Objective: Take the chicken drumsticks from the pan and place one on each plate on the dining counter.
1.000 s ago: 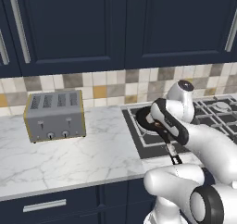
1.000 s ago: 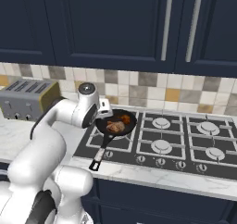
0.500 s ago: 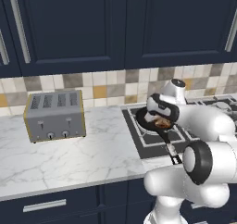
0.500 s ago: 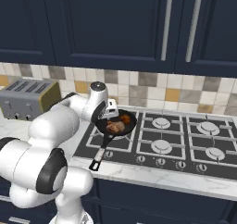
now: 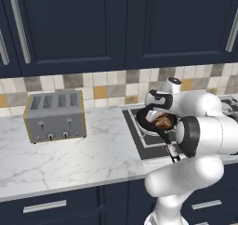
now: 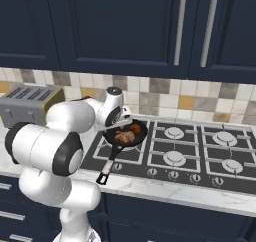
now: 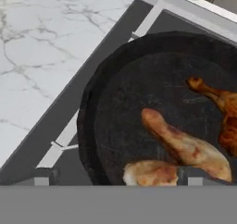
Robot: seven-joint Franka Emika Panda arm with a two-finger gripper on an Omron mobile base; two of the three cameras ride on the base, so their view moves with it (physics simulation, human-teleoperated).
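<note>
Nothing delivered yet: both chicken drumsticks, one orange-brown, one pale pinkish-tan, lying in round black frying pan [image 7: 120,102] on black hob [image 6: 200,156], toward 4 o'clock in hand view. Two-finger gripper [image 5: 155,109] hovering above, jaws wide, holding nothing.

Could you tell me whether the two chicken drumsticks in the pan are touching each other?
Cannot tell. In the hand view, dark pan separates the near drumstick from the far drumstick along most of their length; at the right edge it is unclear.

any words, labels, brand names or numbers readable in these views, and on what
None can be read.
Silver four-slot toaster: small front knobs, no legible marking.
Black gas hob: row of front knobs, any symbols too small to tell.
Round black frying pan: no marking visible.
</note>
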